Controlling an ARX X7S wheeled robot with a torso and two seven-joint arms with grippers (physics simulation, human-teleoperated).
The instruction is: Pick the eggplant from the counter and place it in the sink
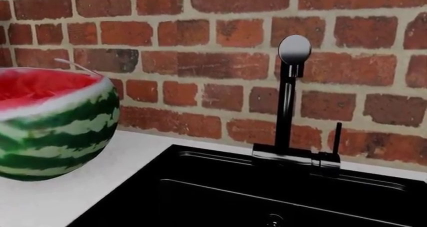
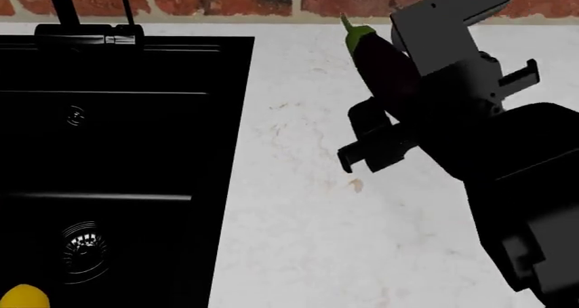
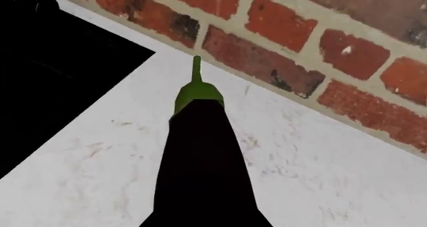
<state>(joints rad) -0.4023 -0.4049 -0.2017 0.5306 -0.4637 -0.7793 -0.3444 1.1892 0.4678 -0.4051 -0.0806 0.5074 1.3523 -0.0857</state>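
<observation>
Right tool [image 2: 398, 114] closed on the eggplant [image 2: 384, 64], stem cap toward the brick wall [image 3: 320, 32], over the white worktop [image 2: 362, 220] beside the sink [image 2: 135, 118]; left tool out of view; halved watermelon [image 1: 53, 122] near the faucet [image 1: 290, 102].

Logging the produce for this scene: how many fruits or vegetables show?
3: eggplant at the right gripper, cut watermelon on the counter beside the sink, yellow rounded one in it. Others may be hidden.

Counter [image 2: 362, 240]: white marble-look, smooth. Sink [image 2: 127, 138]: glossy black. Faucet [image 1: 290, 107]: polished metal. Wall [image 1: 220, 47]: rough red brick.
</observation>
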